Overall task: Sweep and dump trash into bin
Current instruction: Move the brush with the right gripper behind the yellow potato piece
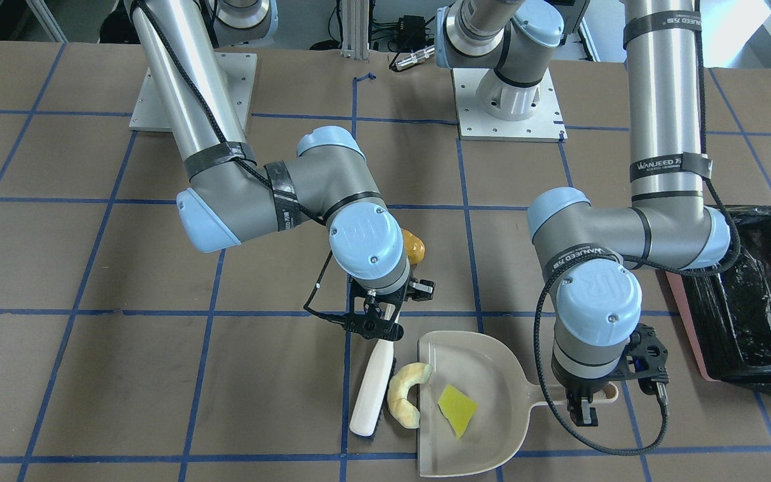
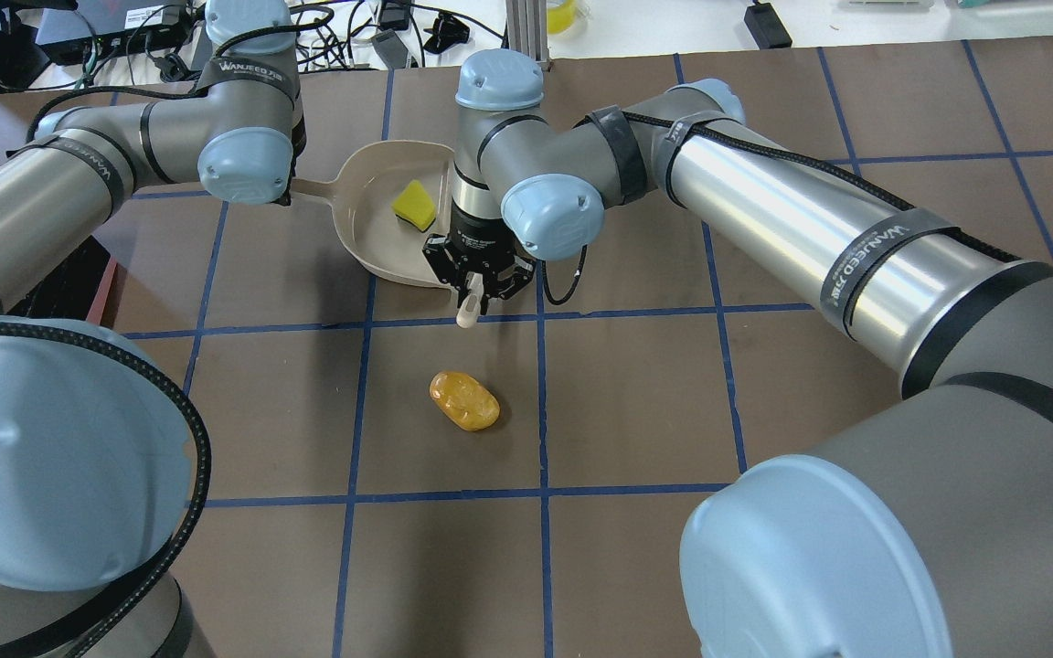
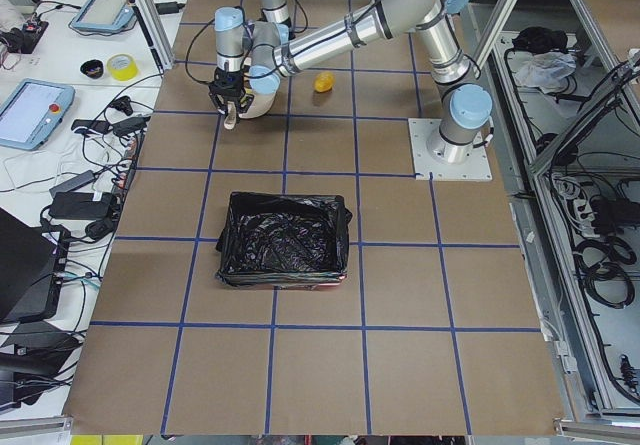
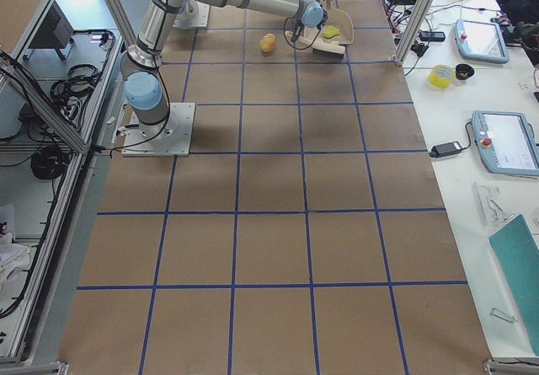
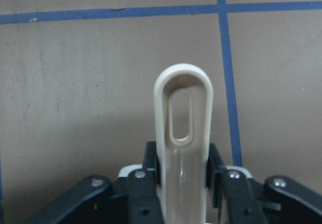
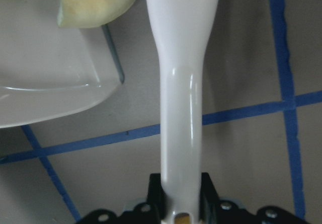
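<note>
Trash (image 1: 415,248) split between dustpan (image 1: 492,435) and table (image 1: 91,268)
Yellow wedge (image 1: 456,410) lies in the beige pan; crescent slice (image 1: 404,398) straddles its lip beside the brush (image 1: 372,388); orange-brown lump (image 2: 463,400) sits apart on the table, nearer the robot. Left fingers (image 5: 149,166) clamp the dustpan handle, right fingers (image 6: 155,189) clamp the brush handle. Black-lined bin (image 3: 285,240) stands well to the robot's left

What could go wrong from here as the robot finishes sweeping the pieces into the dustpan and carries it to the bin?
1. The crescent slice lies across the dustpan lip, beside the brush; lifting now could drop it.
2. The orange lump sits apart on the table, so it might be left unswept.
3. The left gripper holds the dustpan only by its handle; tilting toward the bin could slide the yellow wedge out early.
</note>
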Action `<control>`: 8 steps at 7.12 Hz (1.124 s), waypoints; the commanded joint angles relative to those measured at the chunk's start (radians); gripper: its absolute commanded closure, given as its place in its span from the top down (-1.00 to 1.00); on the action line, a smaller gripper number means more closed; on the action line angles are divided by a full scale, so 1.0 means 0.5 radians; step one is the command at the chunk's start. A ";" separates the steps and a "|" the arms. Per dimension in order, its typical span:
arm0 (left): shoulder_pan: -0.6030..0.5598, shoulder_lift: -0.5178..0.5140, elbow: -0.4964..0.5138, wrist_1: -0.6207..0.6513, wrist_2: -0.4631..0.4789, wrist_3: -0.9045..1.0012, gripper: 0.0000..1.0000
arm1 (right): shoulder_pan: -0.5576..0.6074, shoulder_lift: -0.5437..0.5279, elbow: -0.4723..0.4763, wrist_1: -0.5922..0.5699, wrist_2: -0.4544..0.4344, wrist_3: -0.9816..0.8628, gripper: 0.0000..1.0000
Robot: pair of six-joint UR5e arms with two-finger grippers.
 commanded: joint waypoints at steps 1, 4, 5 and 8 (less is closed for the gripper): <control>0.000 -0.016 0.001 0.003 0.000 -0.006 -1.00 | 0.050 0.016 -0.045 -0.261 0.392 0.282 -0.79; 0.000 -0.016 0.001 0.003 -0.003 -0.009 -1.00 | 0.084 -0.042 -0.049 -0.068 0.048 0.267 -0.79; 0.000 -0.016 0.004 0.003 -0.009 -0.003 -1.00 | 0.084 -0.143 -0.024 0.165 -0.189 0.236 -0.79; 0.015 0.035 -0.027 -0.006 -0.068 0.039 -1.00 | 0.102 -0.600 0.428 0.305 -0.229 0.699 -0.82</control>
